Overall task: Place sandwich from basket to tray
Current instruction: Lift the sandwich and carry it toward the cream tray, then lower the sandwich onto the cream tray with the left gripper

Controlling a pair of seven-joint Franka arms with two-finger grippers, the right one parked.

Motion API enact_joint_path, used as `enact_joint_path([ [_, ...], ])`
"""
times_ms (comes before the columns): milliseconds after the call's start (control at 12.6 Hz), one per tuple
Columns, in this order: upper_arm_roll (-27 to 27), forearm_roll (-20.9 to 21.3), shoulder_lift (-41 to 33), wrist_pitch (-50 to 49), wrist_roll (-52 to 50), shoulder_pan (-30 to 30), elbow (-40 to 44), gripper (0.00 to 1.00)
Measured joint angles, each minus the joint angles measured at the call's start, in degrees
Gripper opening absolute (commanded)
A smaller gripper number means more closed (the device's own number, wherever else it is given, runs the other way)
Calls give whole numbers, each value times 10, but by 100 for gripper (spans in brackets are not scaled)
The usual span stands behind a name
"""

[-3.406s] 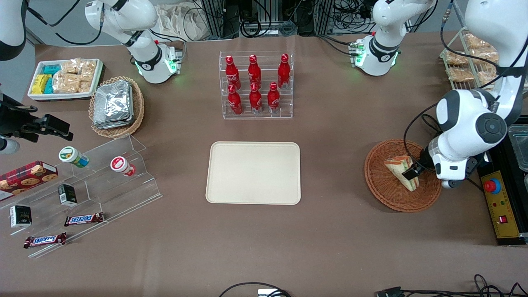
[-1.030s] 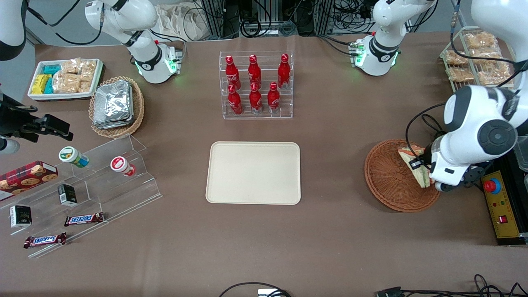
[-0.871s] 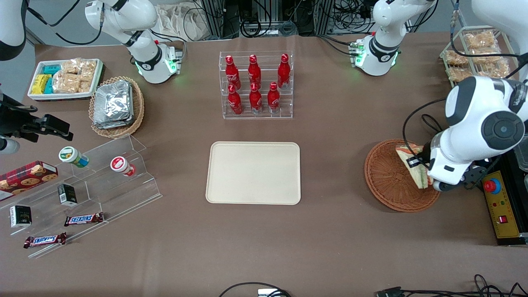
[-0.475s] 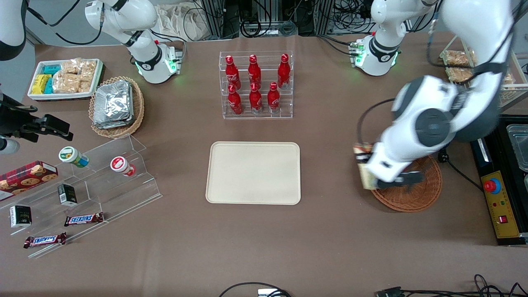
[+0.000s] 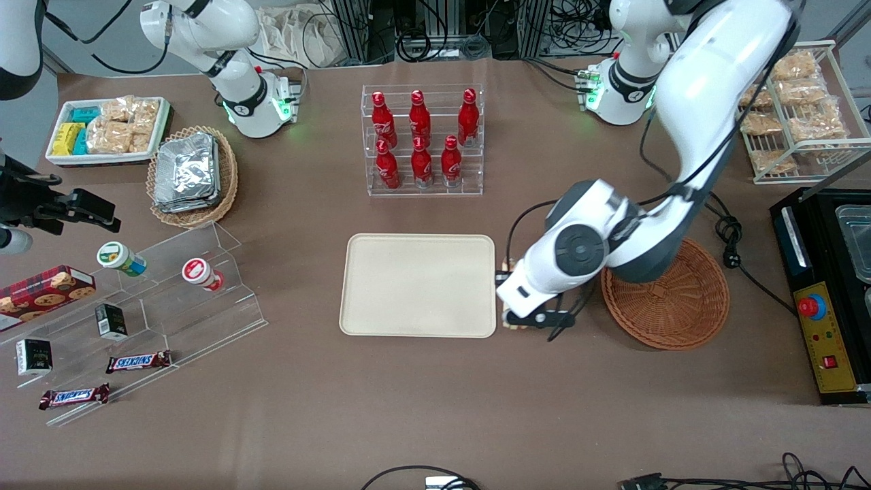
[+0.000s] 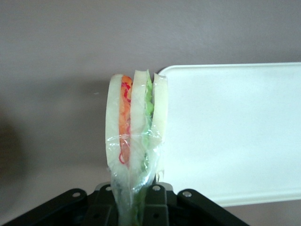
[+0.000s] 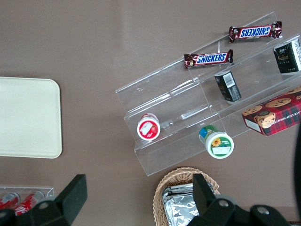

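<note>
While clamped shut on the sandwich (image 6: 135, 141), the gripper (image 5: 509, 299) hangs right of centre, between tray (image 5: 417, 327) and basket (image 5: 674, 320), beside the tray's edge.

On the brown table (image 7: 94, 42) lies one rounded corner of the flat cream-beige rectangular plastic tray (image 7: 28, 117). Well apart from it stands a clear acrylic stepped display rack (image 7: 197, 108) carrying two Snickers bars (image 7: 208, 58), two small dark cartons (image 7: 227, 86), a red-lidded cup (image 7: 148, 127) and a green-lidded cup (image 7: 216, 141). A red plaid cookie box (image 7: 275, 111) sits beside the rack, and a tan wicker basket holding foil packets (image 7: 181, 197) lies near it.
</note>
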Motion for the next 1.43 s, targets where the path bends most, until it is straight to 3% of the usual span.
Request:
enact_joint_path([
  [238,69,23,63,103,-12,-78,3,0],
  [475,109,24,71,120,-38,-132,23,0],
  [1267,94,16,54,94,-67,-139,33,0],
  [1347,94,15,54,92,-81,-140,33,7],
  [1426,94,15,55,90,-97,-143,31,50],
])
